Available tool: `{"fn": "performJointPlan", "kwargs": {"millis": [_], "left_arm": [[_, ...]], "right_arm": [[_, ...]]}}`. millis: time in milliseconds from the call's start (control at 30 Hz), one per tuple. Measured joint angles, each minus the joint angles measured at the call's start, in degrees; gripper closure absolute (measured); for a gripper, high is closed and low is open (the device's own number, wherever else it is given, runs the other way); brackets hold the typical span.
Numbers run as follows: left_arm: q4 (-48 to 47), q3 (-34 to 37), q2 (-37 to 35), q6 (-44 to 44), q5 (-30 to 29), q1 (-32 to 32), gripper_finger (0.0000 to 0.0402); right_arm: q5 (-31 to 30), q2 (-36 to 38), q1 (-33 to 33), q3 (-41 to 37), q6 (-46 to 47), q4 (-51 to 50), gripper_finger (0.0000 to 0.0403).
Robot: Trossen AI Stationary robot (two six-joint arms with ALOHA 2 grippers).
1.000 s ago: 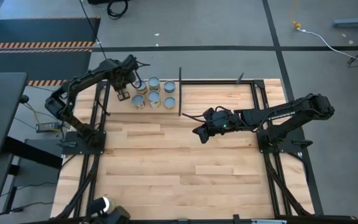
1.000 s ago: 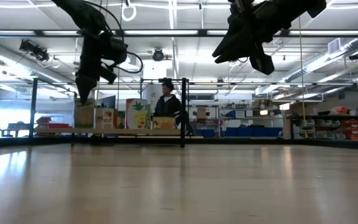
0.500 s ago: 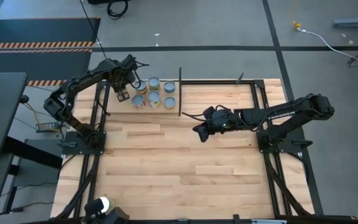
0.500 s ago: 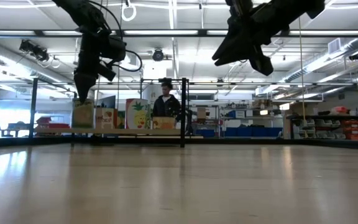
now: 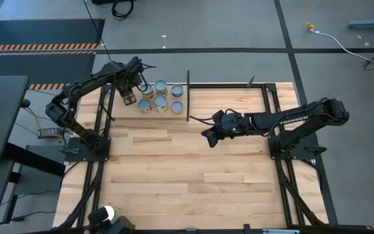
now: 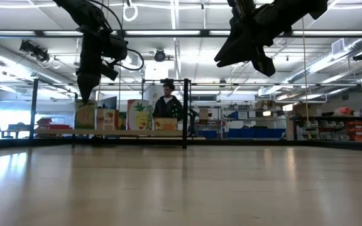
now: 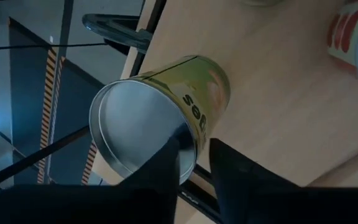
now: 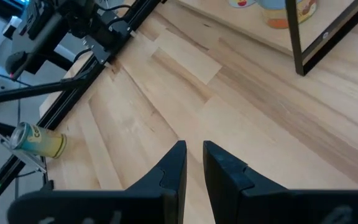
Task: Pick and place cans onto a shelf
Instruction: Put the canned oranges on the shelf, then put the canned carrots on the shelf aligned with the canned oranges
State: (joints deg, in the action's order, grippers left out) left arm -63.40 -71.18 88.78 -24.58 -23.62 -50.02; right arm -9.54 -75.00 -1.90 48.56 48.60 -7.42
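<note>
Several cans [image 5: 162, 96] with silvery lids stand on the pale shelf [image 5: 123, 114] at the table's far left, beside a black upright rod [image 5: 187, 97]. My left gripper [image 5: 128, 99] is over the shelf's left end, opening at a green-labelled can [image 7: 166, 109], which also shows in the low view [image 6: 85, 117]. My right gripper [image 5: 209, 138] hangs slightly open and empty above the middle of the table, also seen in its wrist view [image 8: 193, 155]. One more can [image 8: 39, 142] stands upright by the table's near left corner. My left gripper is slightly open at the green-labelled can's top rim [image 7: 191, 146], one finger over the lid and one outside on the label. The fingers come from above, pointing down. The can is upright with its base at the shelf board; I cannot tell whether it rests there.
Black frame rails [image 5: 100, 130] run along the table's left and right sides [image 5: 279, 130]. A person [image 6: 168, 105] stands in the room beyond the far edge. The planked tabletop [image 5: 187, 175] stretches between the arms.
</note>
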Motion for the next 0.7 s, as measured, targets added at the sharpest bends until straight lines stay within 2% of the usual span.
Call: {"fn": "performJointPlan", "kwargs": {"millis": [200,300,367,567,700], "left_arm": [[-0.1,0.0,-3.1,2.1,0.2,0.5,0.0261],[-4.6,-1.9,-6.0,6.0,0.8,2.0,0.025],[-8.4,-4.0,-8.3,9.9,3.7,4.0,0.025],[-11.6,-5.6,-18.8,27.0,21.7,16.3,0.0259],[-12.1,-5.6,-24.1,41.2,23.5,29.9,0.026]], "right_arm": [[0.2,0.0,-0.2,0.0,-1.5,0.0,0.0343],[0.2,0.0,-0.2,0.0,-2.3,0.0,0.0343],[0.0,0.0,-0.2,0.0,-2.3,0.0,0.0343],[-4.5,0.0,-0.1,0.0,-1.7,0.1,0.0343],[-4.0,0.0,-0.1,0.0,-0.8,0.5,0.0343]]}}
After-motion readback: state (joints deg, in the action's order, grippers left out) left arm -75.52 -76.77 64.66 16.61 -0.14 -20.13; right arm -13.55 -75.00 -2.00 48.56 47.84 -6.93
